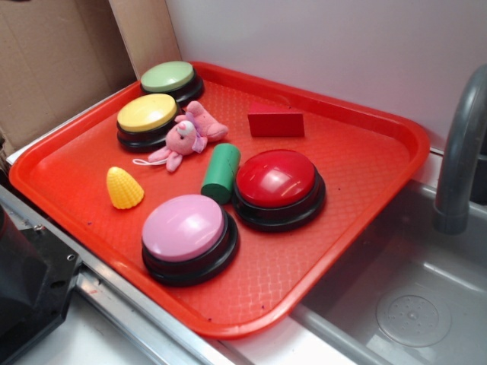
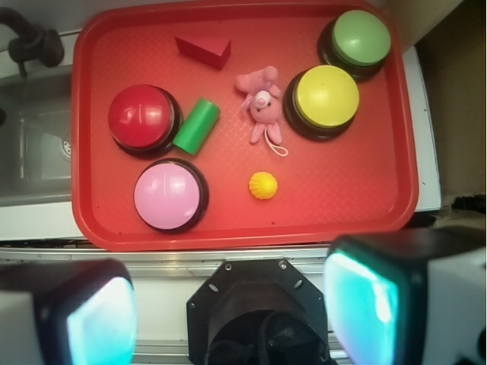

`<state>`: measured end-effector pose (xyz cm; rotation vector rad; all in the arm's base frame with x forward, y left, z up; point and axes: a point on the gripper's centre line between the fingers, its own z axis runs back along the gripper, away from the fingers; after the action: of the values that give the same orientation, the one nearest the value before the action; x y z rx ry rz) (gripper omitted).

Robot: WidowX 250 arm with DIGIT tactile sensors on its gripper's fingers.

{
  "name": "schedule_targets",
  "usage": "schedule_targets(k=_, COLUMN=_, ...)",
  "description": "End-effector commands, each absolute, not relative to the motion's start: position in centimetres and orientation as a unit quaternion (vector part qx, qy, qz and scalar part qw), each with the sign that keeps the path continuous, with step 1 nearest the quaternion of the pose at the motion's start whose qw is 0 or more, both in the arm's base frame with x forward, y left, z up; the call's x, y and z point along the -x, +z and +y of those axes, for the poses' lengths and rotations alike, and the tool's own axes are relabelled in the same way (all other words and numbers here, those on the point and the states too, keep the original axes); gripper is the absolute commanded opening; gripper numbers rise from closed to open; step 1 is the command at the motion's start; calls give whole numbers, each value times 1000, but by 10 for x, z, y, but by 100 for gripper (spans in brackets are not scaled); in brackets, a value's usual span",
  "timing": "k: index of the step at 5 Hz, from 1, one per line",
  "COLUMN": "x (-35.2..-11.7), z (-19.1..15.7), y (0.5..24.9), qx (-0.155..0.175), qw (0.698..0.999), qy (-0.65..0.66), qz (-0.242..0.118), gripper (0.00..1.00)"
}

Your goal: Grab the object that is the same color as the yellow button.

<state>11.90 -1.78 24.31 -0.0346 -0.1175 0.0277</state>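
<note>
standing upright on the red tray (image 2: 380,190), the yellow corn cob (image 2: 263,185) is near the yellow button (image 2: 326,96), just in front of the pink bunny (image 2: 261,106). gripper (image 2: 232,312) hangs well short of the button, fingers (image 2: 361,304) apart, holding nothing.

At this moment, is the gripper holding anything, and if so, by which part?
Nothing is held. The gripper hangs above the tray's near edge with its jaws apart and empty; the yellow toy corn lies untouched on the red tray.

Claw (image 2: 228,319) spread wide, empty, fingers (image 2: 364,304) apart
</note>
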Motion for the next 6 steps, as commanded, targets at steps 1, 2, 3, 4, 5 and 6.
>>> schedule_targets(k=1, x=-119, z=-18, y=243, qx=17, qw=998, qy=14, qz=-59, gripper=100)
schedule_targets(k=2, x=-130, z=-8, y=225, qx=13, qw=997, qy=54, qz=-50, gripper=100)
schedule_targets(k=3, x=-142, z=5, y=196, qx=13, qw=992, qy=122, qz=-27, gripper=100)
schedule_targets(k=4, x=-145, z=16, y=157, qx=-5, qw=973, qy=227, qz=-41, gripper=100)
schedule_targets(k=5, x=-146, z=25, y=125, qx=-15, qw=959, qy=279, qz=-54, gripper=100)
schedule_targets(k=6, x=-148, z=35, y=96, qx=-28, qw=933, qy=349, qz=-88, gripper=100)
